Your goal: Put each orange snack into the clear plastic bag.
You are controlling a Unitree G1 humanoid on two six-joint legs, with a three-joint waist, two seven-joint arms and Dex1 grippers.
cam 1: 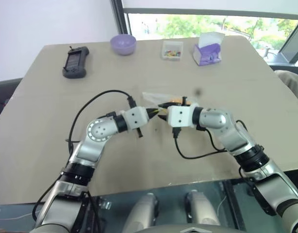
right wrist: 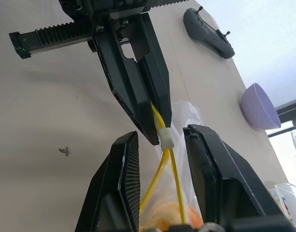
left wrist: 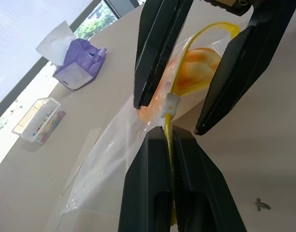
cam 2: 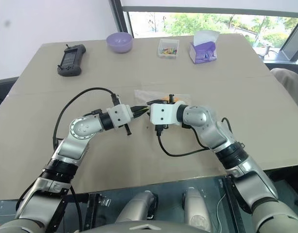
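Note:
The clear plastic bag hangs just above the middle of the table between both grippers, its yellow zip strip running up through them. The orange snack sits inside the bag, seen through the plastic, and shows as an orange patch from the head. My left gripper is shut on the yellow strip just below the white slider. My right gripper faces it from the other side, open, with one finger on each side of the strip and slider without pinching them.
Along the far edge of the tan table stand a purple bowl, a small clear box of colourful bits and a purple tissue box. A black handheld controller lies at the far left.

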